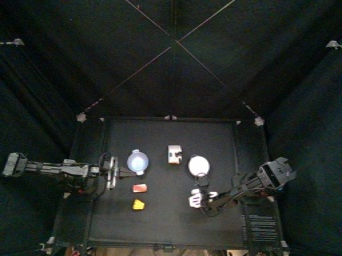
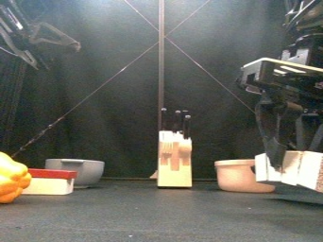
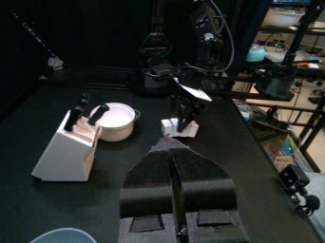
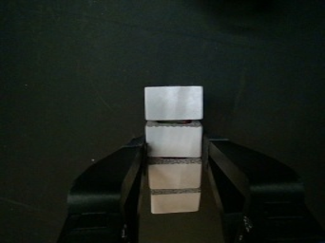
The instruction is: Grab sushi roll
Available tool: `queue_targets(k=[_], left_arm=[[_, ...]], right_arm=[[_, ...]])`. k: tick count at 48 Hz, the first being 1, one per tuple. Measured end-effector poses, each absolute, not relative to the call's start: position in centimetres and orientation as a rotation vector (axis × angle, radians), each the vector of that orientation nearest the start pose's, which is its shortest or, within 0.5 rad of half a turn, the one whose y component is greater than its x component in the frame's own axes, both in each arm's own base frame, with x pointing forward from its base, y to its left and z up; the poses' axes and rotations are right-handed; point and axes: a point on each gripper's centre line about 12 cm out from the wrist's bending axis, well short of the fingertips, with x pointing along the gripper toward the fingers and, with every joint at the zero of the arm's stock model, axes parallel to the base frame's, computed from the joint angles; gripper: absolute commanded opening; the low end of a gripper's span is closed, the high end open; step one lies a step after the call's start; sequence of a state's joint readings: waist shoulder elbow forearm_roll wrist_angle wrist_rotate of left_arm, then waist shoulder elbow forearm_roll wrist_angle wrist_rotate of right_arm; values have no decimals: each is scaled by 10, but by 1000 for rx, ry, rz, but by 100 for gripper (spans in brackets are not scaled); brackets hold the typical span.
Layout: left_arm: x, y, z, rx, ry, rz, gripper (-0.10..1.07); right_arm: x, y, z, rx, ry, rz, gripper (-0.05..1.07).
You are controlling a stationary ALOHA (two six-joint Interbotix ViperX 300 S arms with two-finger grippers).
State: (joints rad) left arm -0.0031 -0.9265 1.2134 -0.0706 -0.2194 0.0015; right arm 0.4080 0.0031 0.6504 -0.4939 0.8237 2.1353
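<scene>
The sushi roll (image 4: 174, 102) is a small white stubby piece with darker bands. It sits between the jaws of my right gripper (image 4: 174, 150), which is shut on it. In the top view the right gripper (image 1: 205, 195) holds the roll (image 1: 194, 199) near the table's front, right of the middle. In the front view the roll (image 2: 290, 168) hangs at the far right, close to the table surface. My left gripper (image 1: 112, 173) rests at the table's left side, shut and empty, as the left wrist view (image 3: 178, 157) shows.
A knife block (image 1: 175, 154) stands mid-table with a grey-blue bowl (image 1: 139, 161) to its left and a white oval bowl (image 1: 199, 165) to its right. A red block (image 1: 139, 187) and a yellow-orange piece (image 1: 139, 203) lie front left.
</scene>
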Motion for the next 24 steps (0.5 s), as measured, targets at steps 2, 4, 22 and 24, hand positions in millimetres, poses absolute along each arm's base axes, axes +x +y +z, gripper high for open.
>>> queue_targets(k=[2, 4, 22, 24], left_arm=[[201, 2, 261, -67, 69, 18, -3], [202, 2, 262, -67, 67, 19, -3], [202, 4, 262, -67, 67, 27, -3], [201, 4, 261, -67, 69, 27, -2]], right_arm=[[308, 88, 137, 998, 885, -1027, 58], [309, 89, 138, 1000, 880, -1023, 58], [348, 81, 163, 1007, 772, -968, 58], [353, 77, 163, 1010, 762, -976, 58]])
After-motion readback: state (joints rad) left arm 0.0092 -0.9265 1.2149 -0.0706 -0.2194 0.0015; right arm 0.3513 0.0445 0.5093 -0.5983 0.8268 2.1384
